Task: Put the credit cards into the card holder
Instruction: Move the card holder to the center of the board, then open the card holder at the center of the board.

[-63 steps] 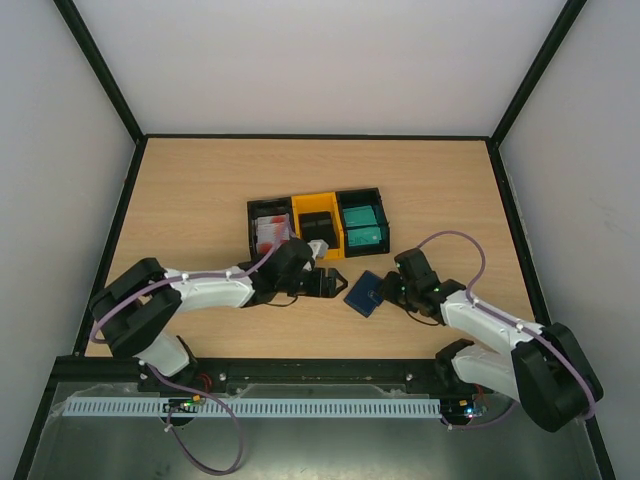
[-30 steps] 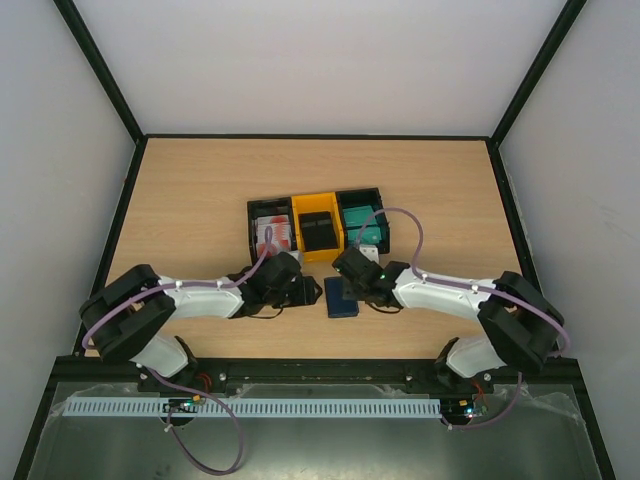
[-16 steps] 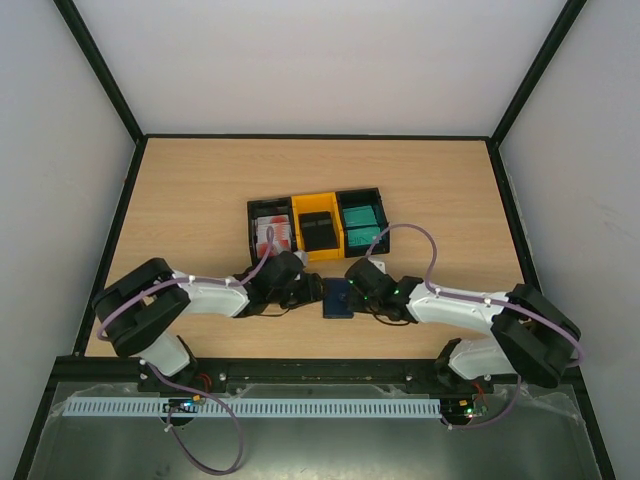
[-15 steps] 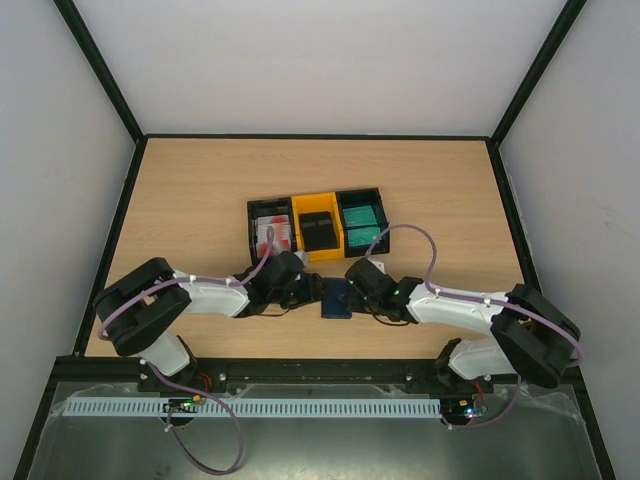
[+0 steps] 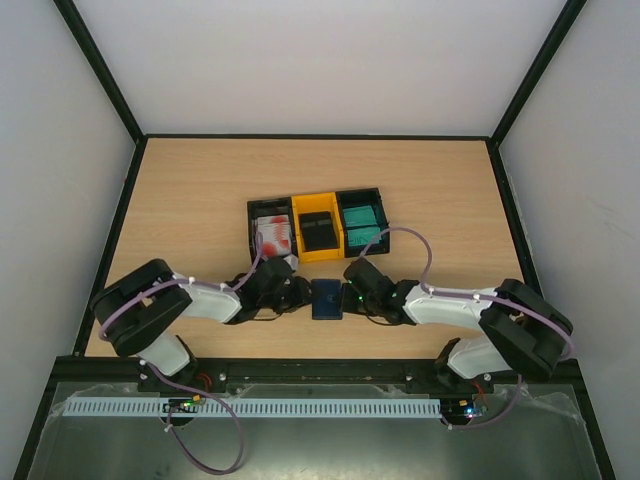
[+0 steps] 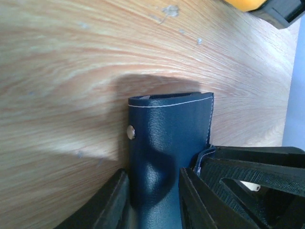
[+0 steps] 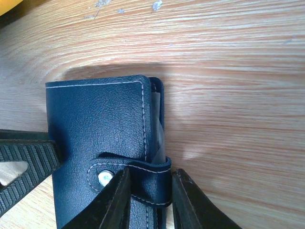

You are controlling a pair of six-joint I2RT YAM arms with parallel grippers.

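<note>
Zero credit cards point(image 5: 361, 218) loaded: they sit in the bins point(image 5: 250, 226) mid-table; your left gripper point(image 6: 152, 195) and right gripper point(image 7: 145, 191) both pinch the closed card holder point(image 5: 327, 298).

One wallet point(image 5: 327, 299) lies at the centre of the frame. Just above it are three bins: left black bin point(image 5: 250, 228), yellow bin point(image 5: 316, 199), right black bin point(image 5: 360, 190). There are three card stacks: white-and-red stack point(image 5: 271, 232), black stack point(image 5: 317, 231), teal stack point(image 5: 361, 222). There are two grippers: left gripper point(image 5: 305, 297), right gripper point(image 5: 348, 298).
</note>
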